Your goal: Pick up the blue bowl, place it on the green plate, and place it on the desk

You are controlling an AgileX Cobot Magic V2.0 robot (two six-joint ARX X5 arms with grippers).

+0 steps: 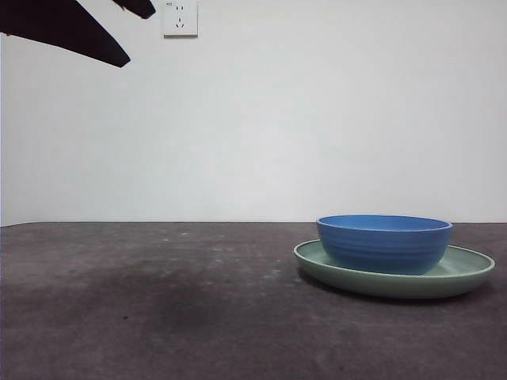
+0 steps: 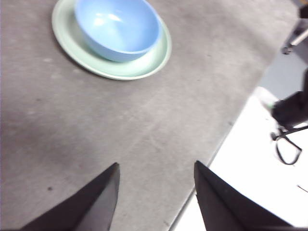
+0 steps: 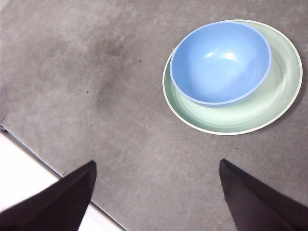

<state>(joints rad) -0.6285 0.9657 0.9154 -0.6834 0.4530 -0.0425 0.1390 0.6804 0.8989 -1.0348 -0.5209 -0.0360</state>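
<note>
— Behind everything I see a plain white wall (image 1: 317, 119), and low on the scene a dark grey-brown tabletop (image 1: 158, 301) with pale smudges. Where is the blue bowl?

— Blue bowl (image 1: 385, 242) stands upright inside the green plate (image 1: 467, 273). It touches the plate's floor. It is empty and glossy, with faint ridges on its outer wall.

— Is it in the middle of the plate?

— Not exactly. From the right wrist camera the blue bowl (image 3: 220, 62) sits toward one side of the green plate (image 3: 269, 110), so a wide crescent of green shows on the other side. The left wrist camera shows the same: blue bowl (image 2: 118, 29) off-centre on the green plate (image 2: 144, 65).

— And the plate?

— It lies flat on the tabletop, on the right part of the front picture. The surface around it is bare.

— What do the end effectors do?

— The left end effector (image 2: 156, 192) hangs above the tabletop, near its edge, well apart from the plate. Its two black jaws are spread, with nothing between them. The right end effector (image 3: 156, 190) also hangs over the tabletop near an edge, apart from the plate. Its jaws are spread wide and hold nothing.

— Anything else?

— A white wall socket (image 1: 180, 17) at the top of the front picture, and beside it black arm tips (image 1: 79, 32) in the upper left corner. That is the left arm.
</note>
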